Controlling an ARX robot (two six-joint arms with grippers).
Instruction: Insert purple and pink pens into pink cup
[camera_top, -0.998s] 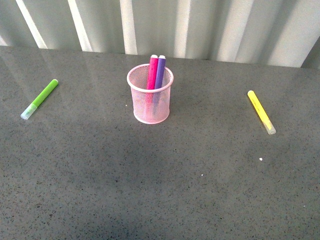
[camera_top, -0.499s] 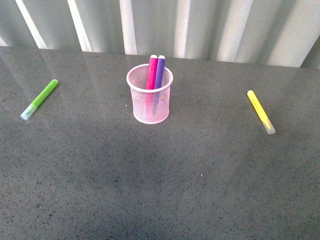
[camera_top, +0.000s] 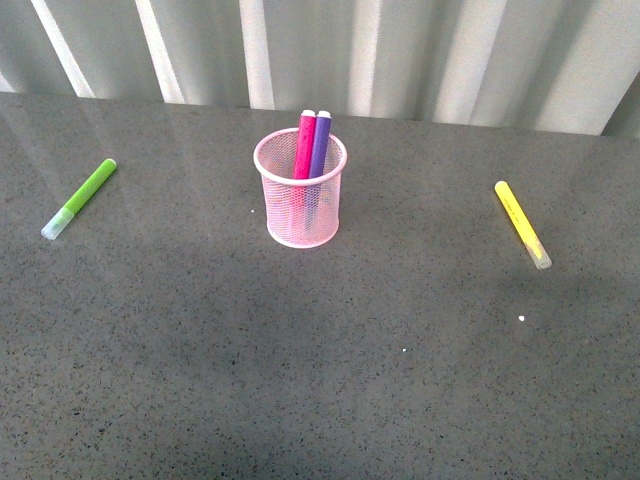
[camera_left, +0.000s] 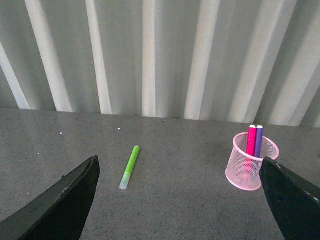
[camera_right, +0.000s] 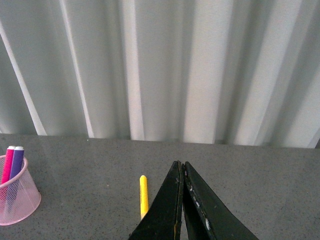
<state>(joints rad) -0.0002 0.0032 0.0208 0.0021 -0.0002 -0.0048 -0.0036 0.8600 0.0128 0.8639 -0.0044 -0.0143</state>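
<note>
The pink cup (camera_top: 300, 190) stands upright in the middle of the table. Inside it the pink pen (camera_top: 305, 145) and the purple pen (camera_top: 320, 145) stand side by side, tops above the rim. The left wrist view shows the cup (camera_left: 248, 162) with both pens beside one finger of my open left gripper (camera_left: 180, 172), whose dark fingers (camera_left: 65, 202) stand wide apart with nothing between them. In the right wrist view my right gripper (camera_right: 181, 164) is shut on nothing, and the cup (camera_right: 17, 197) sits far off at the frame's edge. Neither arm shows in the front view.
A lime-green marker (camera_top: 80, 197) lies at the table's left side. A yellow marker (camera_top: 522, 223) lies at the right, near the shut right gripper in the right wrist view, yellow marker (camera_right: 144, 195). A ribbed white wall (camera_top: 320, 50) runs behind the grey table (camera_top: 320, 360).
</note>
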